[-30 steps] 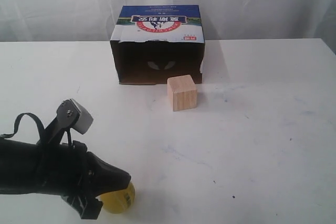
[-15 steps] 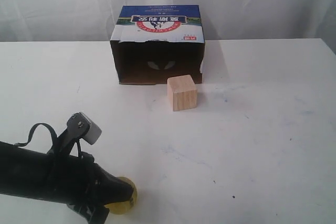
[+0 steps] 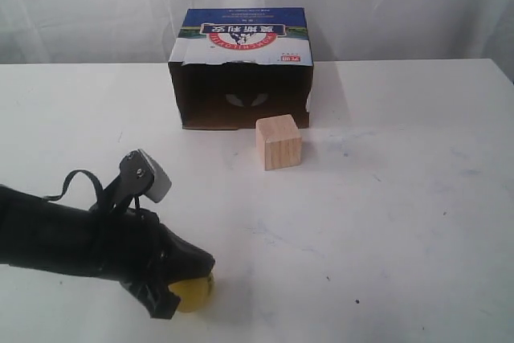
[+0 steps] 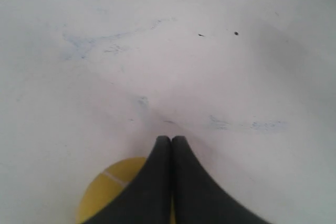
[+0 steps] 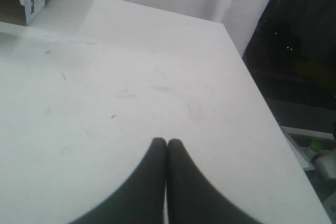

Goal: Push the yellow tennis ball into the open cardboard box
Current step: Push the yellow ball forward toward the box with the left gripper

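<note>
Pale wooden cube stands upright on the white table. Table surface shows faint blue scuffs and small dark specks. White curtain hangs behind.

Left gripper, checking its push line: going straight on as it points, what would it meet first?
Probably only bare table. The shut left gripper points past the ball, which sits under it; cube and box look off that line.

Cardboard box: Chinese characters (upside-down)

L arm low, near-horizontal, L end effector jaws together, R end effector jaws together
</note>
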Robot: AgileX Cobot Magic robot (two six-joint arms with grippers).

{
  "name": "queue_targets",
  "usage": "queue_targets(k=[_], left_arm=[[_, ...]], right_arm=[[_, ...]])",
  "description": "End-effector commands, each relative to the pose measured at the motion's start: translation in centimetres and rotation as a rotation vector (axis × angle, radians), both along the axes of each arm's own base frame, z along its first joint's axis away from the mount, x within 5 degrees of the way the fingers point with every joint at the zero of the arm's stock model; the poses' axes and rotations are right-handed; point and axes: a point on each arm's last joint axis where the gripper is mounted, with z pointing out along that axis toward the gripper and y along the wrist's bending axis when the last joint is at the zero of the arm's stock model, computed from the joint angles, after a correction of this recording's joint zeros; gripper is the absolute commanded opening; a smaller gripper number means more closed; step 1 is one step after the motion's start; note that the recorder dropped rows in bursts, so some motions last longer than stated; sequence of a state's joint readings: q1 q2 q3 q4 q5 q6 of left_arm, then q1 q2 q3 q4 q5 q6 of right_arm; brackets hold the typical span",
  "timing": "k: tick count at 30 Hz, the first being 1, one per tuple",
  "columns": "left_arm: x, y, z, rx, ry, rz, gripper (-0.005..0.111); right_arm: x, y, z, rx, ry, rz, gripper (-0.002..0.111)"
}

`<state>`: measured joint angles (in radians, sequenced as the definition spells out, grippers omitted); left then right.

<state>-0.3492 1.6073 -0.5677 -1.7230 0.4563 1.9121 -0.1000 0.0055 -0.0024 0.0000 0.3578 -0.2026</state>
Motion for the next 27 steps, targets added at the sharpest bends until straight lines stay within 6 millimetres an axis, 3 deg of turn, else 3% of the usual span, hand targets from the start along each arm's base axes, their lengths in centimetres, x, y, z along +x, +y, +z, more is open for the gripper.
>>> queue_targets(k=[1, 15, 21, 27], left_arm=[[1.6, 0.1, 0.4, 0.061, -0.061, 0.05, 0.0], [6.3, -1.0, 5.3, 0.035, -0.245, 0.119, 0.0], [6.9, 0.9, 3.8, 0.188, -0.176, 0.322, 0.0], [5.4, 1.7, 2.2, 0.19, -0.064, 0.394, 0.0]], right_arm=[[0.0, 0.0, 0.1, -0.004, -0.017, 0.002, 0.0], [0.0, 0.0, 0.1, 0.023, -0.02, -0.006, 0.0], [0.0, 0.0, 0.1, 0.023, -0.02, -0.006, 0.0], [0.0, 0.0, 0.1, 0.023, -0.02, -0.006, 0.0]])
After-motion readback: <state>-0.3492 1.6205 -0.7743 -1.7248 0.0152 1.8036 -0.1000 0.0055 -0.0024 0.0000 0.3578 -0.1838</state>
